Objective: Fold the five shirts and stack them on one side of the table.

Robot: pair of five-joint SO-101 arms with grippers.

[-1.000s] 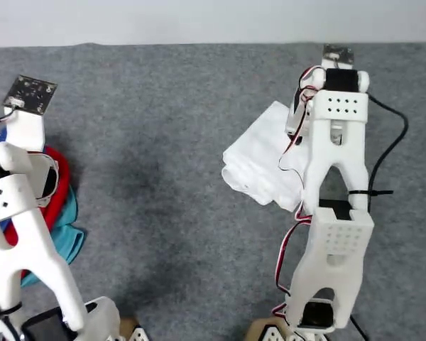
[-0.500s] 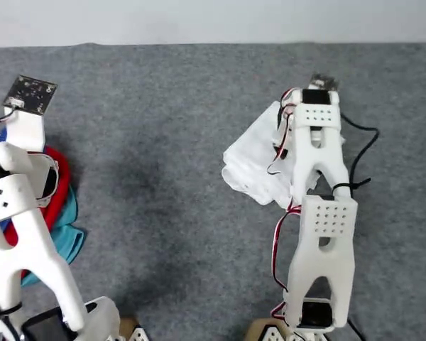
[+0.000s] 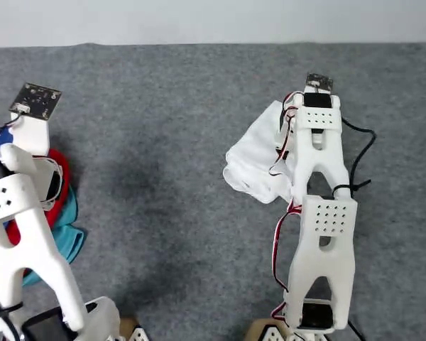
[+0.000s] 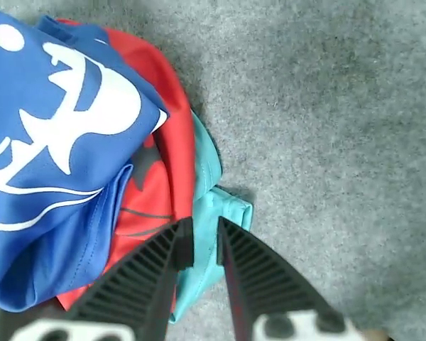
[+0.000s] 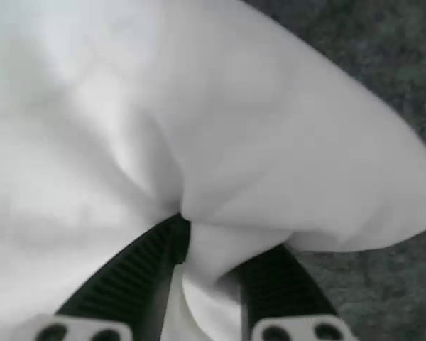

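A crumpled white shirt (image 3: 252,158) lies right of the table's middle, partly under my right arm (image 3: 319,142). My right gripper (image 5: 207,245) is shut on a bunched fold of this white shirt (image 5: 199,106). At the left edge lies a pile with a blue printed shirt (image 4: 57,142) on top, a red shirt (image 4: 167,163) under it and a teal shirt (image 4: 214,202) lowest. My left gripper (image 4: 201,234) hangs just above the pile's edge, its fingers almost together with nothing between them. From above, the left arm (image 3: 21,202) covers most of the pile, leaving the red shirt (image 3: 62,170) and the teal shirt (image 3: 69,231) showing.
The table is covered by grey carpet-like cloth (image 3: 163,142), bare between the two arms and along the back. A pale wall runs behind the far edge. Both arm bases stand at the near edge.
My right arm has swung left and farther over the white shirt, which has bunched up and shifted slightly. The left arm has hardly moved.
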